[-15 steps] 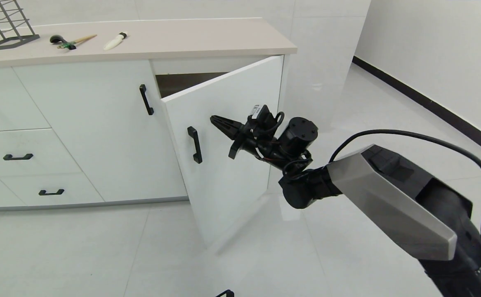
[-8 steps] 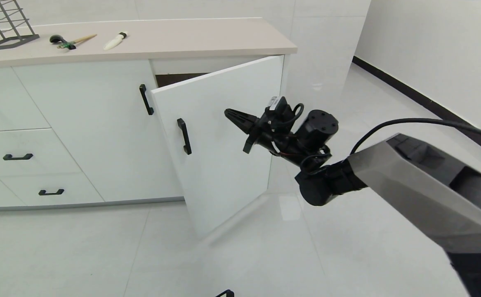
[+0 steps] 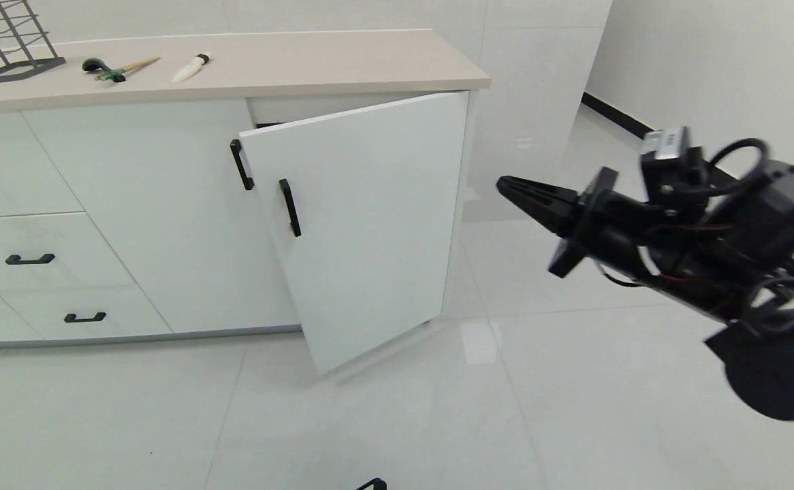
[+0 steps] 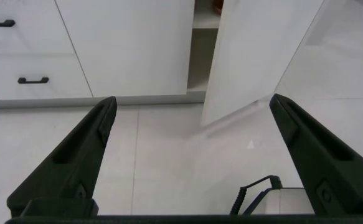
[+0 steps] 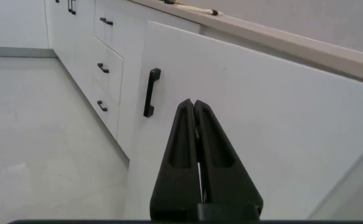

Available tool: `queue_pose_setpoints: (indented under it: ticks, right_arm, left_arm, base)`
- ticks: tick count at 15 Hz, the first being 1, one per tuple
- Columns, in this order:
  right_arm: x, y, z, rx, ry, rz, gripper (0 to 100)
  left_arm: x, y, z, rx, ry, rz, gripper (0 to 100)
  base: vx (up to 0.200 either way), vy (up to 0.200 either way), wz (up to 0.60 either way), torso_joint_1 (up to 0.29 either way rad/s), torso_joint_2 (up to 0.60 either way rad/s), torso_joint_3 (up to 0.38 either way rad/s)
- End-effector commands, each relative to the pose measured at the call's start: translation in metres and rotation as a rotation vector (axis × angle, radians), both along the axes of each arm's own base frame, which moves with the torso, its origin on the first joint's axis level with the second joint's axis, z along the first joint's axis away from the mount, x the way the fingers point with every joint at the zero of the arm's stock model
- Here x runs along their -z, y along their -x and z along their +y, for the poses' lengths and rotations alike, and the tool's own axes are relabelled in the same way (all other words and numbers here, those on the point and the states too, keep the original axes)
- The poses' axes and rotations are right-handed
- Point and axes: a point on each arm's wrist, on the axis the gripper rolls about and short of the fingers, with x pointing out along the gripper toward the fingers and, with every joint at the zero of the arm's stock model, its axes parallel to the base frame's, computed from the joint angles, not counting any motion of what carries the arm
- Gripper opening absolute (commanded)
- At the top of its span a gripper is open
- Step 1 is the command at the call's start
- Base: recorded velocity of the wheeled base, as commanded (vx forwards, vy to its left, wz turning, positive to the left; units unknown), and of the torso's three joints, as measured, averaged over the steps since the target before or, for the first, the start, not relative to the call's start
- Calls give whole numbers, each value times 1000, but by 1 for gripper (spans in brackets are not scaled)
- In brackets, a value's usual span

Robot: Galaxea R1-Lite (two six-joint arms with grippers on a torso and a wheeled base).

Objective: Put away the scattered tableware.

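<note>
Held right gripper (image 3: 504, 184) pinched together, empty, apart from ajar door (image 3: 370, 218); left gripper (image 4: 192, 98) spread wide above floor (image 4: 162, 162).

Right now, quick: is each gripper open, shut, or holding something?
Left gripper: open, holding nothing.
Right gripper: shut, holding nothing.

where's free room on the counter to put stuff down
The countertop is bare from the white utensil to its right end. Its left end is crowded by the wire rack and the brush.
</note>
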Motion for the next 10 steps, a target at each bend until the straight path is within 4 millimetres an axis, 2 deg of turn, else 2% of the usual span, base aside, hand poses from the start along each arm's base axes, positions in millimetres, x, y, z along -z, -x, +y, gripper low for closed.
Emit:
queue_pose_setpoints:
  ticks: [1, 2, 3, 4, 6, 8, 10]
  right_arm:
    - [-29, 97, -72, 127, -34, -121, 0]
    - [-29, 127, -88, 167, -45, -155, 0]
    - [-26, 148, -98, 199, -51, -182, 0]
    - [-19, 179, -113, 264, -65, -225, 0]
    - [-3, 218, -125, 360, -72, -278, 0]
    - [8, 248, -129, 415, -95, -283, 0]
    - [28, 271, -130, 452, -95, -214, 0]
  left_arm:
    - [0, 0, 0, -1, -1, 1, 100]
    - [0, 0, 0, -1, -2, 2, 100]
    - [0, 0, 0, -1, -2, 2, 100]
    - [0, 0, 0, -1, -2, 2, 100]
    - [0, 0, 0, 1, -7, 2, 100]
    - [0, 0, 0, 1, -5, 2, 100]
    - [0, 0, 0, 1, -5, 2, 100]
  base:
    - [0, 0, 0, 0, 0, 0]
    - [0, 0, 0, 0, 0, 0]
    - [0, 0, 0, 0, 0, 0]
    - [0, 0, 0, 0, 0, 0]
    - [0, 0, 0, 0, 0, 0]
    - [0, 0, 0, 0, 0, 0]
    - [0, 0, 0, 0, 0, 0]
